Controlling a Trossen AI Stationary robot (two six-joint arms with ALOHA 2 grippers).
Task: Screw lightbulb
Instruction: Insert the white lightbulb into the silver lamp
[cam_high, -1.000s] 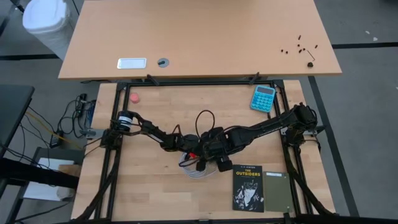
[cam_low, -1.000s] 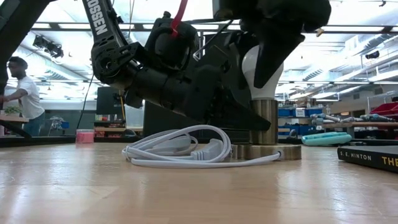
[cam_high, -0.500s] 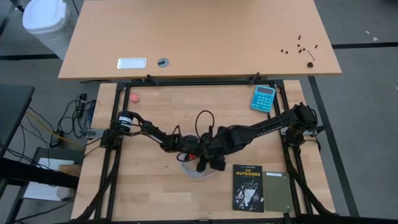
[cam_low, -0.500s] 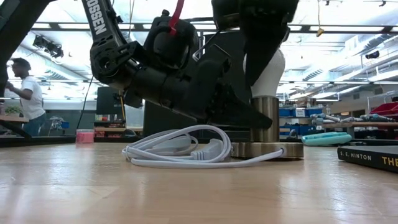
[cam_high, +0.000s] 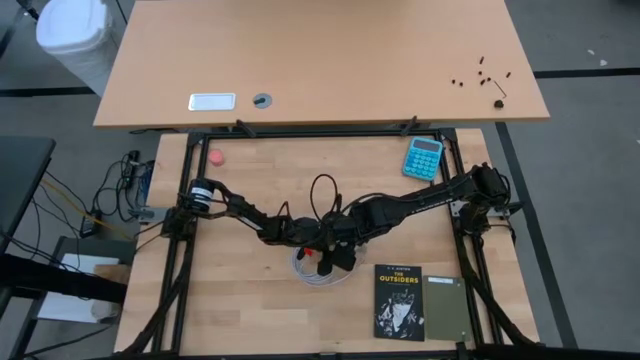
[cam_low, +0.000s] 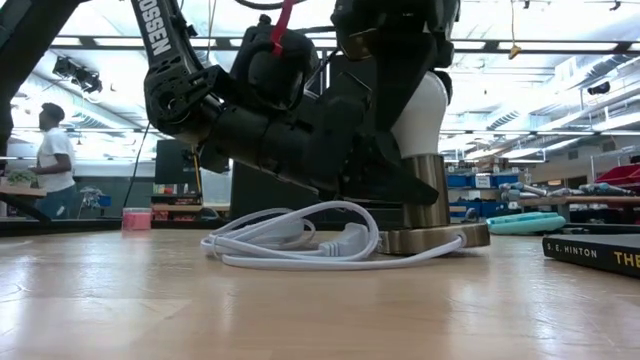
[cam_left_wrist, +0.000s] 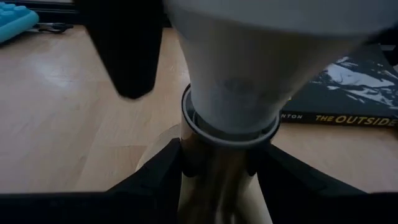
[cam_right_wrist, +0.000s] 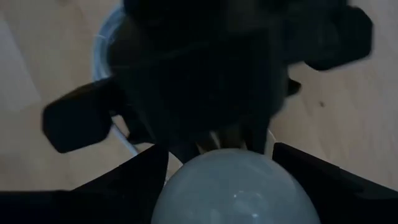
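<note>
While the high view hides the lightbulb under both arms beside the book (cam_high: 398, 301), the low view shows the lightbulb (cam_low: 420, 115) upright in its brass socket (cam_low: 428, 190). Left wrist view: left gripper (cam_left_wrist: 217, 174) clamps the socket. Right wrist view: right gripper (cam_right_wrist: 221, 163) straddles the bulb; grip uncertain.

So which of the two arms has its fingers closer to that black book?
Left. The right gripper hangs over the lightbulb, higher up; the left gripper clamps the socket lower down, nearer the book.
</note>
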